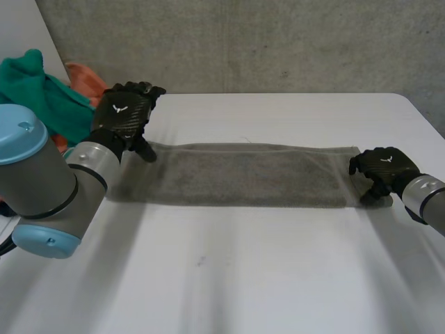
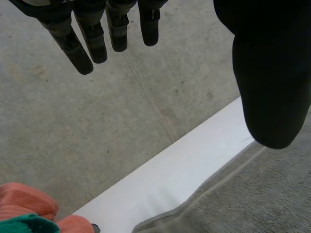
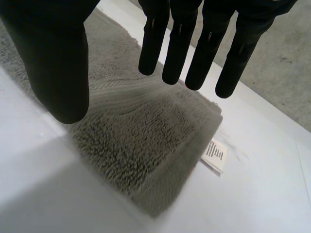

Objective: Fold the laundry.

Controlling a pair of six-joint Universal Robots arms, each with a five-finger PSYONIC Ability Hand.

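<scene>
A grey towel [image 1: 243,174] lies flat as a long folded strip across the white table [image 1: 278,264]. My left hand [image 1: 125,115] hovers over the towel's left end, fingers [image 2: 87,46] straight and apart from the thumb [image 2: 272,73], holding nothing. The towel's corner [image 2: 233,199] lies below that thumb. My right hand [image 1: 381,168] sits at the towel's right end, open, its fingers [image 3: 194,53] and thumb [image 3: 58,63] spread above the towel [image 3: 141,131] without gripping it. A small white label [image 3: 214,155] sticks out from the towel's end edge.
A pile of green cloth [image 1: 38,94] and orange cloth [image 1: 85,78] lies at the table's back left; the orange cloth [image 2: 29,204] also shows beyond the table's edge. A concrete floor shows behind the table.
</scene>
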